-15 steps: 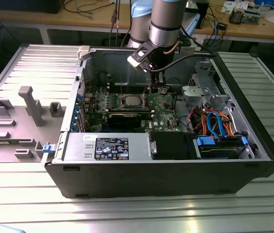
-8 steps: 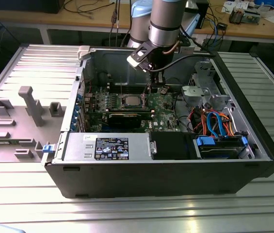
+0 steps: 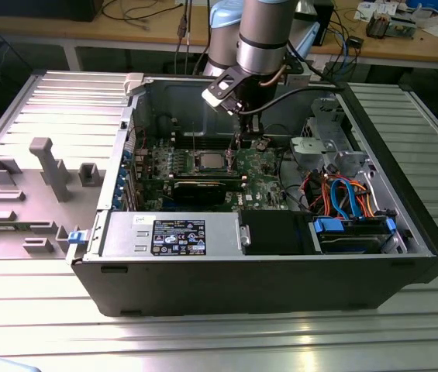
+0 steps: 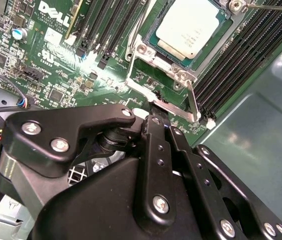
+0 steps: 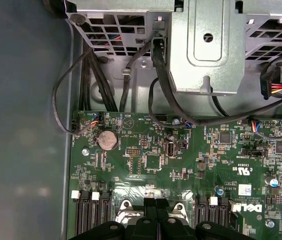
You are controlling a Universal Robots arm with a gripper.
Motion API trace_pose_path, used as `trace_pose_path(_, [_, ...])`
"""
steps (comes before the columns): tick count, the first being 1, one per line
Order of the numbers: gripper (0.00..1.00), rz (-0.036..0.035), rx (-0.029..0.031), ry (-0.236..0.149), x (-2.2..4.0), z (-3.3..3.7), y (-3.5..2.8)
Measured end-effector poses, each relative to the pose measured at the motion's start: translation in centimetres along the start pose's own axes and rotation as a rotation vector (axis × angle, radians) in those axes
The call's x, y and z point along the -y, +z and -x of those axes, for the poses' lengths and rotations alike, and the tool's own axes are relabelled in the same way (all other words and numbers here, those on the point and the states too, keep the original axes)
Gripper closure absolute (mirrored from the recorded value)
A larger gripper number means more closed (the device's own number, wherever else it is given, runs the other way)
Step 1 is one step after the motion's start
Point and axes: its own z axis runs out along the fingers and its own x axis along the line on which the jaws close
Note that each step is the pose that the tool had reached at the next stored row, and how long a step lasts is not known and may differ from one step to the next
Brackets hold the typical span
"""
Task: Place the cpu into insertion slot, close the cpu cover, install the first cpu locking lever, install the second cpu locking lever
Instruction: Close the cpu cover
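We see the silver-grey square cpu [image 4: 188,29] seated.
Black gripper [image 4: 158,113], closed, touches the raised silvery frame cover [image 4: 190,100]; grip unclear to us.

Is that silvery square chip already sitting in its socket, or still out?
In. In the second wrist view the chip lies flat and level inside the socket on the green board.

A ribbed aluminium table [image 3: 203,341] of long slats spreads across the foreground, with a pale glare of light on its front slats. Grey fixture blocks [image 3: 48,167] stand toward the exterior view's left. Behind runs a wooden workbench [image 3: 125,35] strewn with cables [image 3: 137,9], with dark shadow beneath it.
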Motion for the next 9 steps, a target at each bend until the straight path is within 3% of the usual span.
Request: trace_pose_path(9, [0.89, 0.0000, 0.0000, 0.000, 0.16, -0.01, 0.00])
